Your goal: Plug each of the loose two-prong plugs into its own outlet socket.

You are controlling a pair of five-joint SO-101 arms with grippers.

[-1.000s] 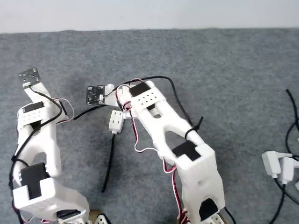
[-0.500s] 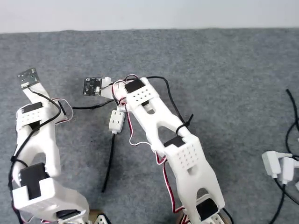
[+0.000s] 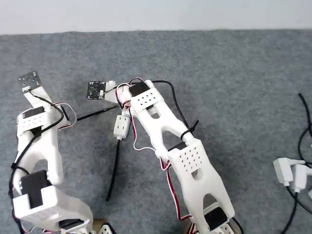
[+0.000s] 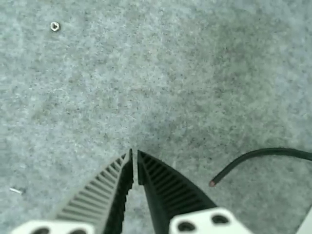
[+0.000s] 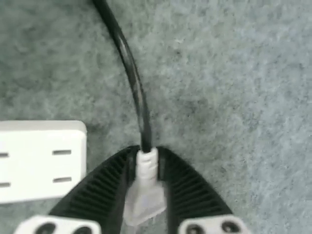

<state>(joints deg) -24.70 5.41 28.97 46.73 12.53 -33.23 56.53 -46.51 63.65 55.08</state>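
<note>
Right hand (image 5: 146, 153) clamped on a white plug (image 5: 145, 187), just beside the outlet socket (image 5: 41, 161).
The plug's black cord (image 5: 129, 73) runs away from the fingertips across the grey surface (image 4: 146, 73), and the prongs cannot be seen. The left hand (image 4: 134, 158) hangs over bare surface with its fingers closed on nothing. Two more white plugs (image 3: 290, 173) lie close together at the surface's right edge.

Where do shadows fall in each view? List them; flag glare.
High view: faint soft shadows on the carpet beside the left arm and right arm. Left wrist view: dim patch ahead of the left hand. Right wrist view: shade beside the gripped plug and the outlet block. No glare anywhere.
</note>
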